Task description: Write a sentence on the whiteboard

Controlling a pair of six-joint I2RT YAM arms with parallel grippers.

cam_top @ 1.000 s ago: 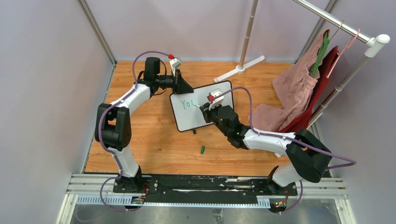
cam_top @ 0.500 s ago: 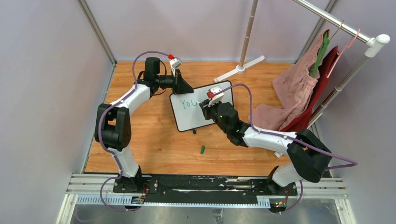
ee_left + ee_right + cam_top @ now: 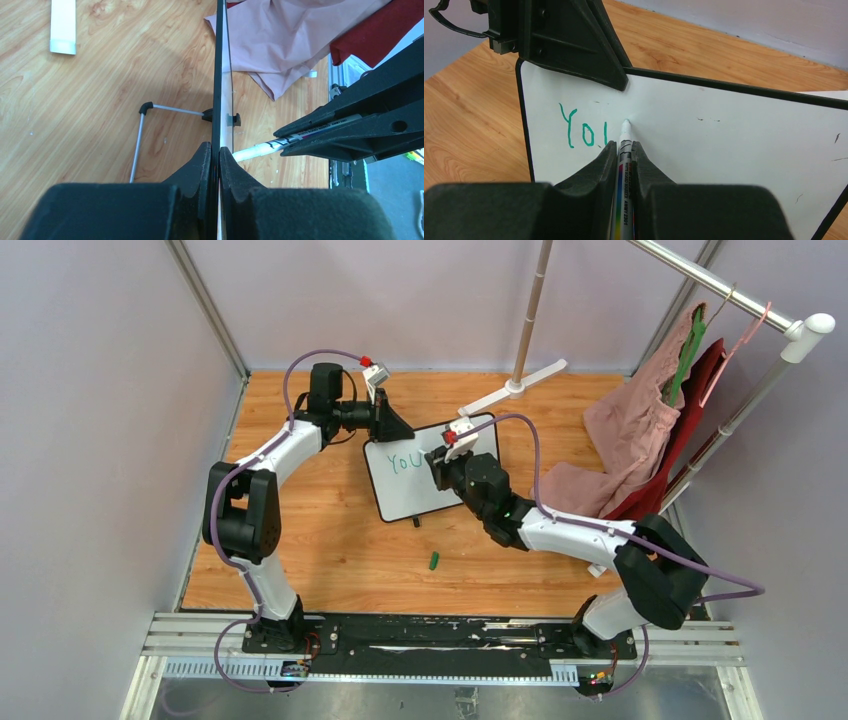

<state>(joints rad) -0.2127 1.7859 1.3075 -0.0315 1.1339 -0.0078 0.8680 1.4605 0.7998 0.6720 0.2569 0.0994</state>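
Observation:
The whiteboard (image 3: pixel 420 480) stands tilted on the wooden floor, also in the right wrist view (image 3: pixel 734 130) and edge-on in the left wrist view (image 3: pixel 218 75). My left gripper (image 3: pixel 392 425) (image 3: pixel 219 150) is shut on its top edge. My right gripper (image 3: pixel 440 468) (image 3: pixel 624 146) is shut on a white marker (image 3: pixel 623 165), tip touching the board. The sentence (image 3: pixel 584 131) is green letters: "Y", "O" and part of a "U", with the rest of the stroke hidden behind the marker. From above (image 3: pixel 407 461) it reads "YOU". The marker also shows in the left wrist view (image 3: pixel 260 147).
A green marker cap (image 3: pixel 434 561) lies on the floor in front of the board. A white stand base (image 3: pixel 515 386) is behind it. Pink and red clothes (image 3: pixel 640 430) hang on a rack at the right. Grey walls close in the sides.
My right gripper has moved the marker up on the board, and the green writing has grown from "YOL" to "YOU". The left gripper has not moved.

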